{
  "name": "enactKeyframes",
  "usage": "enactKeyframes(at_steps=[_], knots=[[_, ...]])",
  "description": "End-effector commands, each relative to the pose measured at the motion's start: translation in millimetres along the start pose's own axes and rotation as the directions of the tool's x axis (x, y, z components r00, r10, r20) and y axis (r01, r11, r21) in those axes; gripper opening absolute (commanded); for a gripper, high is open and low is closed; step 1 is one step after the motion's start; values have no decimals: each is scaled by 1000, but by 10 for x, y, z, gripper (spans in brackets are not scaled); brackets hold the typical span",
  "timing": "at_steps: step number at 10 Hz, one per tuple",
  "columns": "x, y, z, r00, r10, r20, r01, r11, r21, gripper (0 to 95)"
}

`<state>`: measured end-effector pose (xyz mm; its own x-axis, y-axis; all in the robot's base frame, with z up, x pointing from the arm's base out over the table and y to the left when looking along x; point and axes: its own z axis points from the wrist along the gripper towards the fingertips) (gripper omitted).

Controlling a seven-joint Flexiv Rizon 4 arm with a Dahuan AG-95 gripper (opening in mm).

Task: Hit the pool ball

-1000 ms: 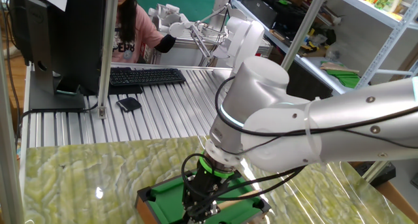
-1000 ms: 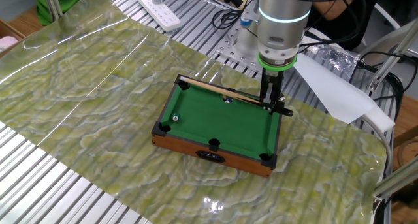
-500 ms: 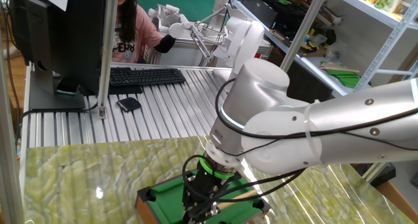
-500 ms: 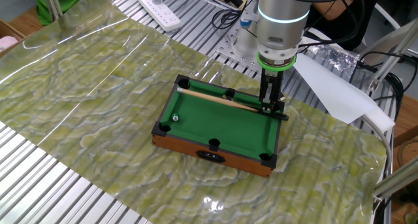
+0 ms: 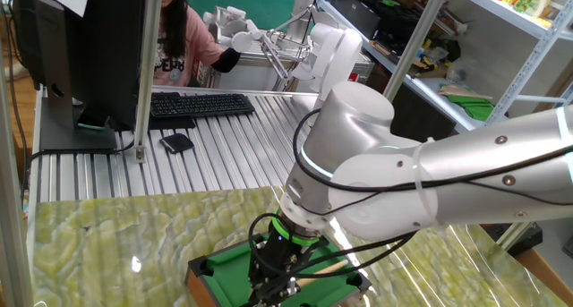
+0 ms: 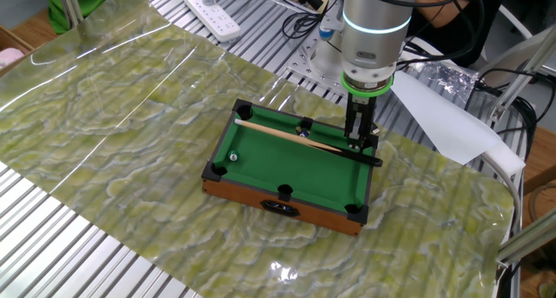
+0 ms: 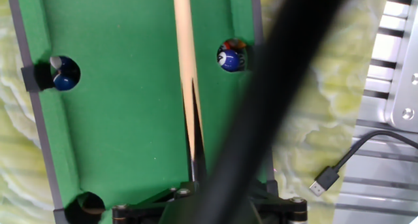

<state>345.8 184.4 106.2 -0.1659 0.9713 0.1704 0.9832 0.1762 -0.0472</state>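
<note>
Mostly the robot arm fills one fixed view. Its gripper points down at 6 o'clock onto a toy pool table, and a wooden cue stick juts out toward 3 o'clock. The ball is not visible from this side. From the other fixed view, the green table sits mid-picture with the gripper at its 2 o'clock corner. The fingers are set narrowly just above the butt of the cue, which runs along the far rail toward 10 o'clock. The pool ball sits at the mouth of the far side pocket, just beside the cue's shaft, and the cue tip is already past it. A straight push would likely miss. The better move looks like drawing the cue back until the tip clears the ball, lining it up, then giving a short level thrust. A small pale ball lies near the 9 o'clock end. In the hand view, the cue runs from 6 to 12 o'clock. The pool ball, blue here, rests in its pocket at 1 o'clock. A second ball sits in the opposite side pocket at 9 o'clock. The corner pocket at 7 o'clock looks empty. A blurred black cable crosses the picture.
</note>
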Motion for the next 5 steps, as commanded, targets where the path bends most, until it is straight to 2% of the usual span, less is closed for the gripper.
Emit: enactKeyframes(at_steps=[1,5], knots=[[1,-35,-98,1000,-5,-5,5,1000,5,190],[-21,-125,-365,996,-88,6,88,996,25,190]])
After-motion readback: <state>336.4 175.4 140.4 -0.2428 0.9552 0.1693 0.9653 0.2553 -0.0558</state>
